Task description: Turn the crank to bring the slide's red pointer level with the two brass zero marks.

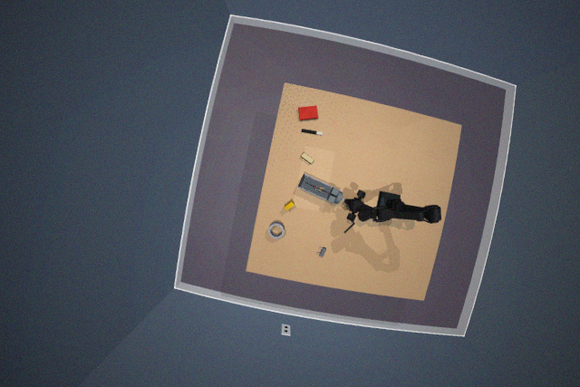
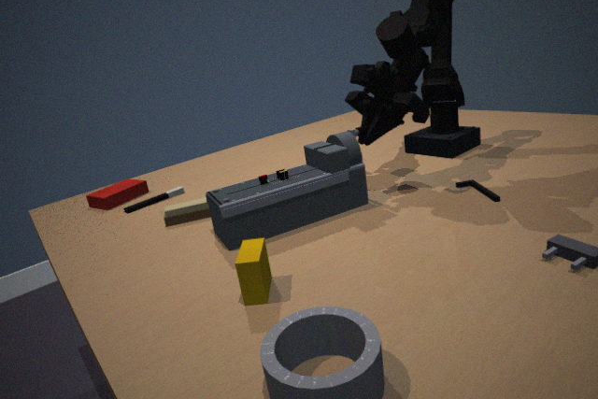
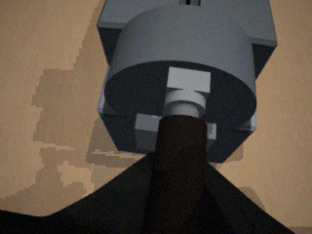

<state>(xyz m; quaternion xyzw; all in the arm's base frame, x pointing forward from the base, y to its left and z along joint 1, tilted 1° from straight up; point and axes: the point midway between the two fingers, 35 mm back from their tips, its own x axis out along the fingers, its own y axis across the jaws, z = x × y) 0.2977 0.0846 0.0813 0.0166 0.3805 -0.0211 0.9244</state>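
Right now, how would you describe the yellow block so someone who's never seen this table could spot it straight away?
Find the long grey machine in the middle of the tan table. Just in front of its end away from the arm stands the yellow block, upright, between the machine and a grey ring. It is the only yellow upright thing there.

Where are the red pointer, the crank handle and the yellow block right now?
red pointer (image 2: 263,178), exterior view, on its top face.
crank handle (image 3: 183,103), wrist view, on its pale stub below the disc.
yellow block (image 2: 252,271), exterior view, on its front face.
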